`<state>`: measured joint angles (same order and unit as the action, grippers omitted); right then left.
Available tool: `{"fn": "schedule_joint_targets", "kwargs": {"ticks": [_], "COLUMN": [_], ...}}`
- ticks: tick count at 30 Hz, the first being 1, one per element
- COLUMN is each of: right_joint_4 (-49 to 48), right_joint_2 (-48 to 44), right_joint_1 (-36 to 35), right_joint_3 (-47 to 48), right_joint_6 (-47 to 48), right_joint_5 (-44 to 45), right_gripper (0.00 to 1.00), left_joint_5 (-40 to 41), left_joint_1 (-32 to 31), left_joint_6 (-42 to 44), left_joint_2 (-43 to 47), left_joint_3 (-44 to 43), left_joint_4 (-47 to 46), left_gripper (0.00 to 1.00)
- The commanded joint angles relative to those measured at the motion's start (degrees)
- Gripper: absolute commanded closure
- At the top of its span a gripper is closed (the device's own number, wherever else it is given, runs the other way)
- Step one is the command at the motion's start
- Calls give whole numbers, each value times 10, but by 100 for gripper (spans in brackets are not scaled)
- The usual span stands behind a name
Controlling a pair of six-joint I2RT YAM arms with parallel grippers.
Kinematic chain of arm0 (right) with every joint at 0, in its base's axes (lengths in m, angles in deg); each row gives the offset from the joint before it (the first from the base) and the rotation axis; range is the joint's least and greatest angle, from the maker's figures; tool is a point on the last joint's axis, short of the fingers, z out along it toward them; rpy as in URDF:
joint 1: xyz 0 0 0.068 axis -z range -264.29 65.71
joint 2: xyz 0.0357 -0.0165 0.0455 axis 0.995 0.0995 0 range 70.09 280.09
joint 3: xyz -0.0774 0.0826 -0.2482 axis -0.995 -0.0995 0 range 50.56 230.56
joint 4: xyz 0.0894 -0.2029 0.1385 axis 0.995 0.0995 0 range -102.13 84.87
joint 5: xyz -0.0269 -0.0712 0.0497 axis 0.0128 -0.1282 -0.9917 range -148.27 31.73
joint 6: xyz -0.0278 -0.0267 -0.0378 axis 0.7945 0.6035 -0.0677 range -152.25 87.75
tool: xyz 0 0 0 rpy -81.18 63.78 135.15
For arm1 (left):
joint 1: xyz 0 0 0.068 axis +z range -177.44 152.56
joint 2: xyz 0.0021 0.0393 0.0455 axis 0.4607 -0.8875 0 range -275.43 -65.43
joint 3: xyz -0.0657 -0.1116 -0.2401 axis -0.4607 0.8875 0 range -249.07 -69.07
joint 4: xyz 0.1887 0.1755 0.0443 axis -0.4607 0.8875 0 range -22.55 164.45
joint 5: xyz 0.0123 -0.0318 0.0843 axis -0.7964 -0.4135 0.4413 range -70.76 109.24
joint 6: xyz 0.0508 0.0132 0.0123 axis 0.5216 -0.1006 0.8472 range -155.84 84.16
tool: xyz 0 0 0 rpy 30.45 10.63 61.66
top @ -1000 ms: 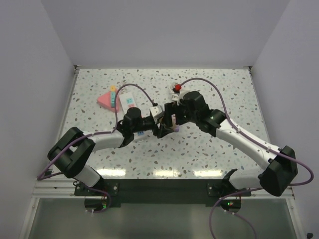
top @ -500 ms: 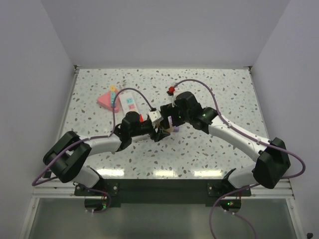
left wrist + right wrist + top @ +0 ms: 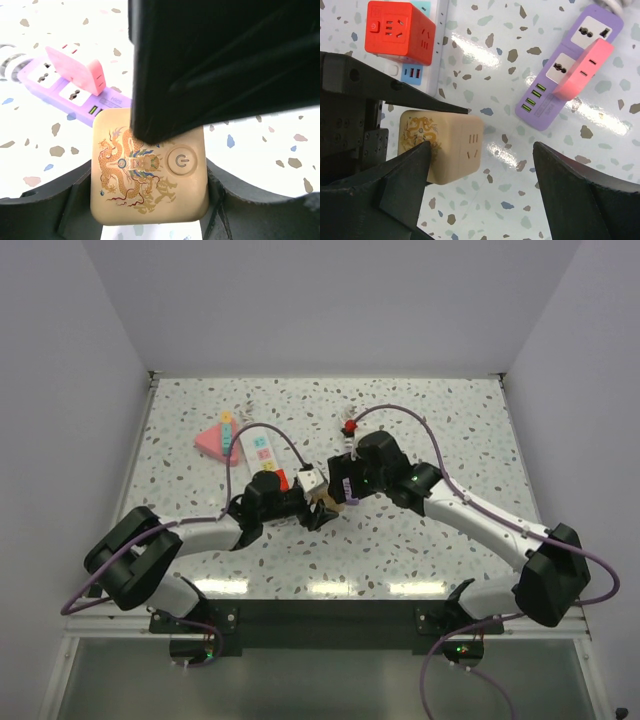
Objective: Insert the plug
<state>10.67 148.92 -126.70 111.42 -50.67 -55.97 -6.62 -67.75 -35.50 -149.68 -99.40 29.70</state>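
A beige cube plug (image 3: pixel 150 170) with a gold dragon print and a power button is clamped between the fingers of my left gripper (image 3: pixel 150 202), which is shut on its sides. In the right wrist view the same cube (image 3: pixel 450 145) shows a socket face, with the left gripper's black fingers (image 3: pixel 395 90) along it. My right gripper (image 3: pixel 481 146) hangs open just above the cube, one fingertip over its dragon face, gripping nothing. A purple power strip (image 3: pixel 570 70) carrying a pink plug block (image 3: pixel 582 67) lies close beyond. From above, both grippers meet at mid-table (image 3: pixel 325 502).
A red cube socket (image 3: pixel 400 32) sits on a white power strip (image 3: pixel 432 50) beside the left gripper. A white camera housing sits on the left wrist. A pink triangular block (image 3: pixel 210 443) rests at the back left. Purple cables arc over both arms.
My right arm has lowered, keeping its open gripper over the cube. The left gripper has shifted slightly, keeping its hold on the cube.
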Motion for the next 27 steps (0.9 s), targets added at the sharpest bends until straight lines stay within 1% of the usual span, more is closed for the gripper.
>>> {"fn": "schedule_joint_targets", "kwargs": {"ticks": [1,5,10,15,17,19,22,27], "right_joint_4": [55,45,20,-5,-20,-31,-50,-85], "right_joint_2": [-24,-25,-15,-52,-56,-46,-21,7], "right_joint_1": [15,20,21,21,21,21,21,21], "right_joint_3": [-24,-36,-46,-43,-41,-37,-41,-50], "right_joint_6": [16,17,12,11,10,11,10,0], "right_joint_5": [51,36,12,-21,-59,-94,-121,-170], "right_gripper": [16,16,16,14,14,14,13,13], "left_joint_5": [19,20,0,-1,-10,-19,-23,-5], "left_joint_1": [1,1,1,1,1,1,-1,-9], "left_joint_6": [17,12,1,7,9,11,12,17], "left_joint_2": [42,38,20,-6,-14,-18,-18,-22], "left_joint_3": [-11,-8,-10,-25,-35,-40,-40,-50], "left_joint_4": [-85,-97,-109,-94,-83,-79,-81,-65], "left_gripper": [100,100,100,100,100,100,100,100]}}
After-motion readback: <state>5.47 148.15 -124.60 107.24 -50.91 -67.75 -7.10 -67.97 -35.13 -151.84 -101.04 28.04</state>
